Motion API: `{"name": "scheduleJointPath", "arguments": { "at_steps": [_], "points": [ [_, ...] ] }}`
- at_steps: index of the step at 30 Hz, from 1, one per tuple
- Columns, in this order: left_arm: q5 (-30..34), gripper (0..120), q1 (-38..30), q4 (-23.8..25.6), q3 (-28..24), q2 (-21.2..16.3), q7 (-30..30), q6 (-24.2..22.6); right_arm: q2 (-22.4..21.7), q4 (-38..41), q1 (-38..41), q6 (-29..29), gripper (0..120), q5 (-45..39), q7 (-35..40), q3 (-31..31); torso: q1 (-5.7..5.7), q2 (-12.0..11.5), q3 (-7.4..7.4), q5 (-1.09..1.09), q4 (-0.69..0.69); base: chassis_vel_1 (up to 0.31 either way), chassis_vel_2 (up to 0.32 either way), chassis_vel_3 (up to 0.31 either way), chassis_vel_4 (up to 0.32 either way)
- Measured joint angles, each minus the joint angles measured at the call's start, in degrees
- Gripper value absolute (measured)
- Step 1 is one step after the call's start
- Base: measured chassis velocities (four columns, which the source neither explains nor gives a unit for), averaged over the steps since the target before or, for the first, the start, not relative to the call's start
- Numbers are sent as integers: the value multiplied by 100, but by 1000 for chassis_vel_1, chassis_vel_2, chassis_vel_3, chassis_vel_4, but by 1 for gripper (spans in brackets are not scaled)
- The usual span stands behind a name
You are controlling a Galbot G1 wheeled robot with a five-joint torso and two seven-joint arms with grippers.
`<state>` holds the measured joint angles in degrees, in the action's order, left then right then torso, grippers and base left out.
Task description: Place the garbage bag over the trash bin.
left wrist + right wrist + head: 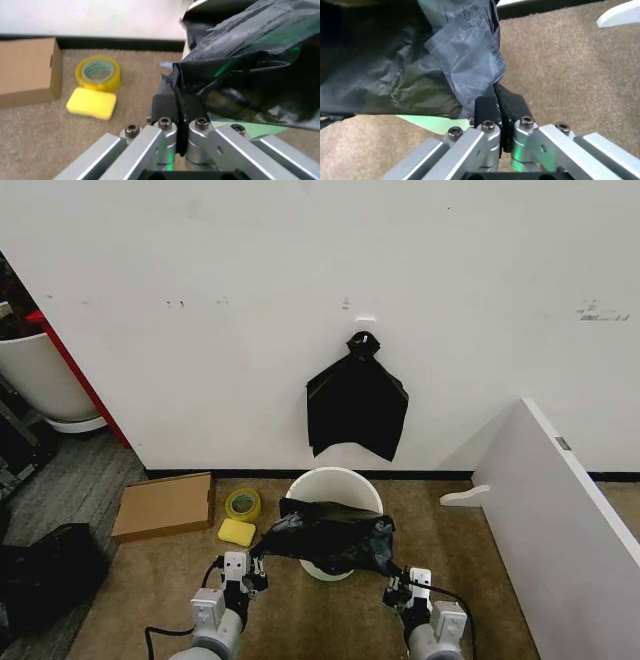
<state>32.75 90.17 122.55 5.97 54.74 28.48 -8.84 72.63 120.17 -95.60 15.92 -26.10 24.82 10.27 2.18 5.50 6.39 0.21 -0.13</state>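
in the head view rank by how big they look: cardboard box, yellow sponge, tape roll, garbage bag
1. The garbage bag, held stretched between the left gripper and the right gripper.
2. The cardboard box.
3. The yellow sponge and the tape roll look about alike, so no ranking between them.

**Layout around the trash bin**

The trash bin (pixel 334 485) stood against the wall, directly below a knotted bundle (pixel 357 408). The garbage bag (pixel 325 540) lay across its near rim. Left of the bin sat a tape roll (pixel 243 504), a sponge (pixel 237 532) and a cardboard box (pixel 164 506); a board (pixel 560 500) stood right.
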Motion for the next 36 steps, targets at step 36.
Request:
{"name": "scheduleJointPath", "arguments": {
  "at_steps": [36],
  "points": [
    [494,0,-1146,-950,-169,327,488,-314,253,-847,824,134,0,-336,207,-65,0,-1,0,0,0,0,0,0,0]
  ]
}}
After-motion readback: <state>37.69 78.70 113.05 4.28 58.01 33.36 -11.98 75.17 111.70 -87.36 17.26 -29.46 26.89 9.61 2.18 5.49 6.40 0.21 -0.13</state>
